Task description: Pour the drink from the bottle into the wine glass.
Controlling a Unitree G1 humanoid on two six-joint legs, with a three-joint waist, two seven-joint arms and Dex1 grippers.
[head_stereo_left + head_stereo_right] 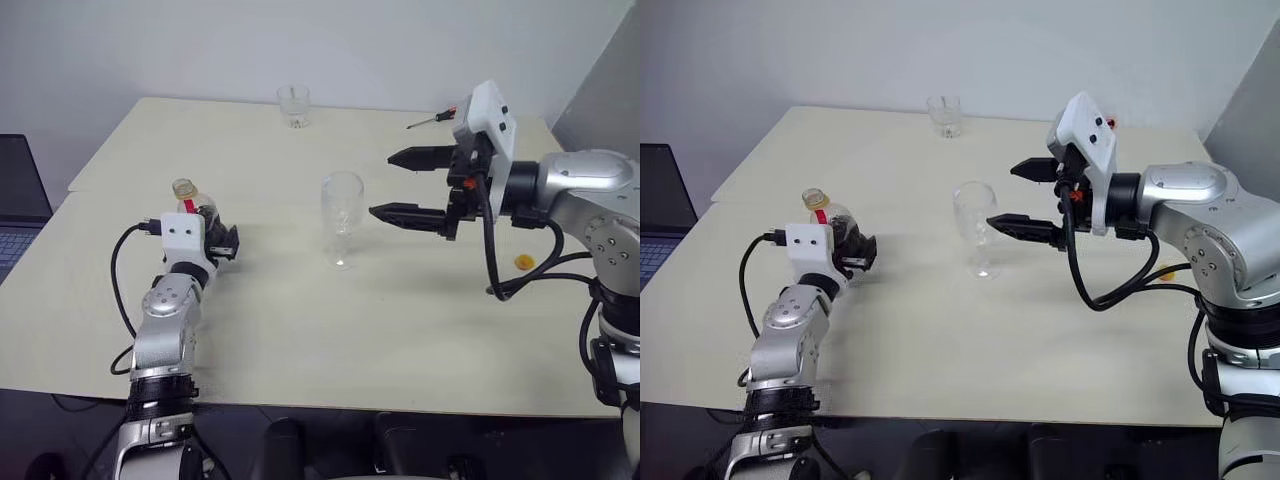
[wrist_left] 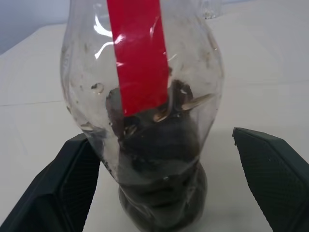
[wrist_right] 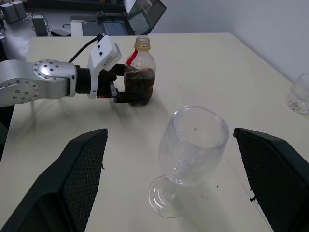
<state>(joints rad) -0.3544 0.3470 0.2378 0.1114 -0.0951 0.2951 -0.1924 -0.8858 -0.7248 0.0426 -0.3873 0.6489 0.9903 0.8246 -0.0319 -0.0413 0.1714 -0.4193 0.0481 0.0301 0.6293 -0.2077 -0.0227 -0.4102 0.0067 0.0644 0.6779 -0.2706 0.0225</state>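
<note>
My left gripper (image 3: 126, 92) brackets the bottle (image 3: 140, 72), jaws spread; its red label (image 2: 137, 53) bears no readable writing. My right gripper (image 1: 400, 185), centre-right, gapes beside the empty wine glass (image 1: 342, 215).

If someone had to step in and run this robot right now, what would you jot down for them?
Left hand: open, fingers on either side of the bottle, not closed on it yet.
Right hand: open, held above the table beside the wine glass, holding nothing.
Bottle: upright on the table, yellow cap off, the drink filling its lower part.
Wine glass: upright mid-table, empty.
A short tumbler stands at the far edge; it looks beside the point.
Done: left hand is in place around the bottle.
Left: close on the bottle, lift, pour into the wine glass.
</note>
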